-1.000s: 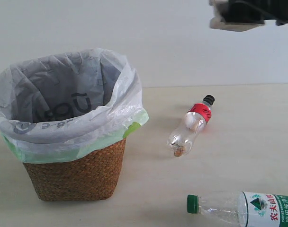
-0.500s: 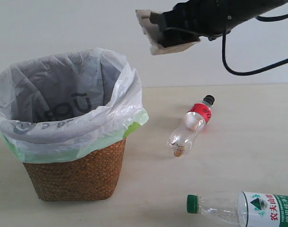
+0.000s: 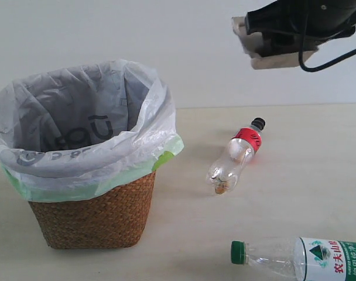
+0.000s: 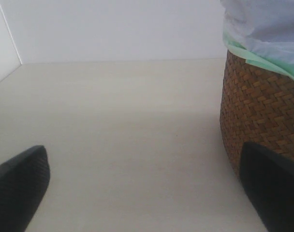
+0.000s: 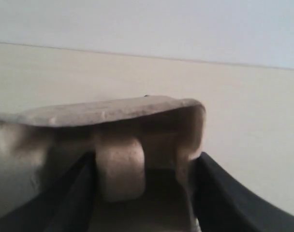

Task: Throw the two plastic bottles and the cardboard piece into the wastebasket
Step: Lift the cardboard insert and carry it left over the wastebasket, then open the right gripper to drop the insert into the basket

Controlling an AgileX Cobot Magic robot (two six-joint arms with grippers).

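Cardboard piece (image 3: 279, 57) is in the air at the upper right of the exterior view, clamped in the right gripper (image 3: 270, 36). It is off to the side of the wastebasket (image 3: 93, 216), not over it.

Change: half a second ago the arm had swung the piece much closer to the basket rim. Now it is back out to the right, roughly above the small bottle (image 3: 235, 157). No drop has happened and the bag looks empty from here. My read is a backswing before a throw, so the task is effectively at zero of three.

Both bottles lie unmoved on the table (image 3: 307, 152), the small one mid-table and the large bottle (image 3: 301, 259) at the near edge.

Views:
- The right wrist view confirms the grasp. The dark fingers (image 5: 224, 193) flank the moulded tray (image 5: 118, 145), its block-like bump sits between them, and the tray is tilted. The exterior view only shows a dark mass over the piece.
- The left wrist view shows the left gripper (image 4: 144, 193), which the exterior view misses entirely. Its jaws are spread wide with nothing between them. It sits low over bare tabletop, right beside the basket's wicker wall (image 4: 263, 111).
- Neither wrist view shows the bottles.
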